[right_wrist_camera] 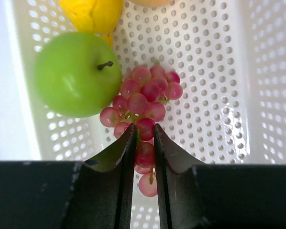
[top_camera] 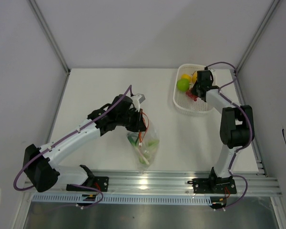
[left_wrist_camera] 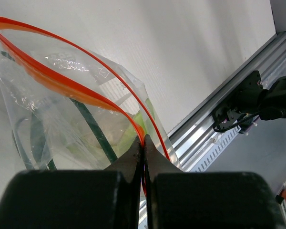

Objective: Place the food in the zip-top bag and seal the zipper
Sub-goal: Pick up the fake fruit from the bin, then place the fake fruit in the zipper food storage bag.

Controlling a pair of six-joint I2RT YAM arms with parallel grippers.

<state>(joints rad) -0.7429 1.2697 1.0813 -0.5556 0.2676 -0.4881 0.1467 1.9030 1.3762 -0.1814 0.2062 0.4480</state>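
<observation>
Fruit lies in the white perforated basket (top_camera: 200, 109), which is parked at the far right corner of the bench (top_camera: 95, 90), its right rim close to the bench edge and the side wall beyond. The right end effector (right_wrist_camera: 144, 128) reaches down into the basket. Its fingers are pinched narrowly onto the lower grapes of the red grape bunch (right_wrist_camera: 143, 102), which rests on the basket floor. Just beside the bunch, on the basket's left side, is the green apple (right_wrist_camera: 77, 74). The yellow piece (right_wrist_camera: 91, 14) sits beyond the apple, toward the basket's far rim. The basket walls stand close around the fingers on both sides.

Well left of the basket and nearer the arms, the zip-top bag (top_camera: 145, 145) hangs over the bench. Its bottom points at the aluminium rail (top_camera: 181, 180) along the near edge and stops just short of it. The left end effector (left_wrist_camera: 143, 139) is clamped tight on the zipper (left_wrist_camera: 47, 74) at one end of the mouth. From that pinch the two red-orange strips spread apart, so the mouth gapes. Green stalks (left_wrist_camera: 96, 131) and something pale show through the crinkly plastic. Between bag and basket runs a broad stretch of white bench, and more of it lies on the bag's far side from the basket, out to the bench's left edge.
</observation>
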